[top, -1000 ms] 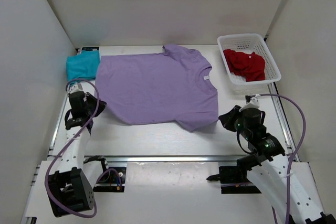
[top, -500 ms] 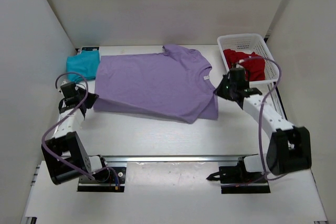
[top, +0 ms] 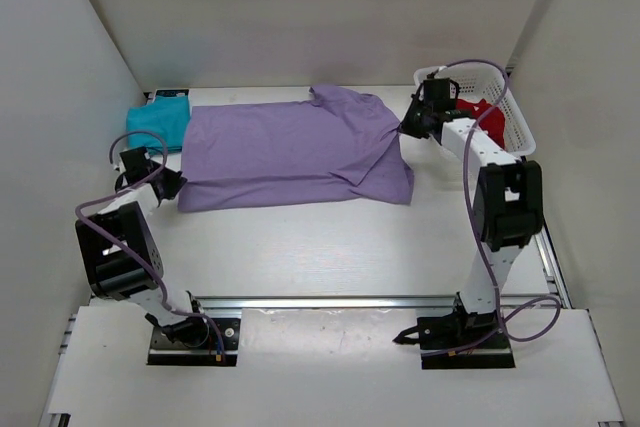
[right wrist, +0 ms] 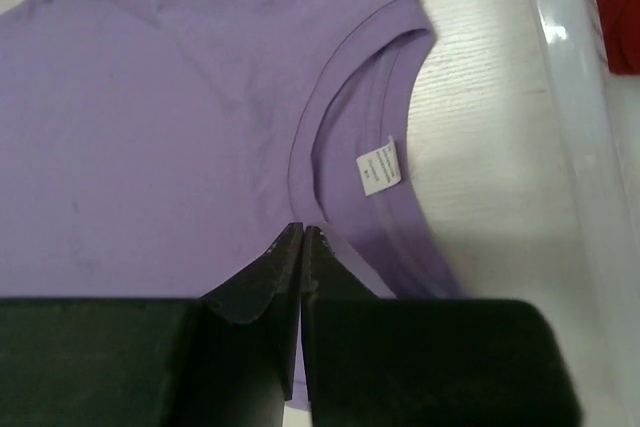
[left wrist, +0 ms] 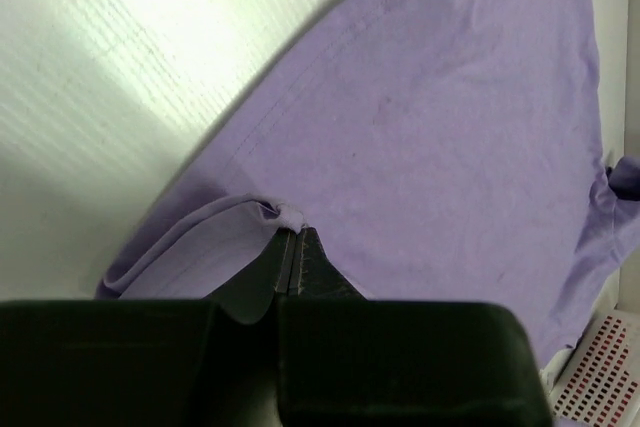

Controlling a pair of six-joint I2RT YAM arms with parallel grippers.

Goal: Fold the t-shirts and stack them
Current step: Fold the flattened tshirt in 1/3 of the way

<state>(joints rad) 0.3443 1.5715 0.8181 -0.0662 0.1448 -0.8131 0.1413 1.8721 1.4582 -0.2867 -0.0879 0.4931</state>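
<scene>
The lavender t-shirt (top: 290, 147) lies in the middle of the table, its near half doubled over toward the far side. My left gripper (top: 172, 185) is shut on a bunched bit of its left edge (left wrist: 285, 213). My right gripper (top: 405, 130) is shut on lavender fabric beside the collar and white label (right wrist: 380, 169). A folded teal t-shirt (top: 160, 123) rests at the far left. The red t-shirt (top: 488, 127) sits crumpled inside the white basket.
The white mesh basket (top: 478, 69) stands at the far right, just behind my right arm; its wall (right wrist: 570, 97) runs close along the right wrist view. White enclosure walls stand on three sides. Bare tabletop (top: 320, 247) stretches between the shirt and the arm bases.
Both grippers travelled from the near side toward the far side, carrying the lavender shirt's near hem up and over it. The shirt went from spread flat to folded lengthwise.
</scene>
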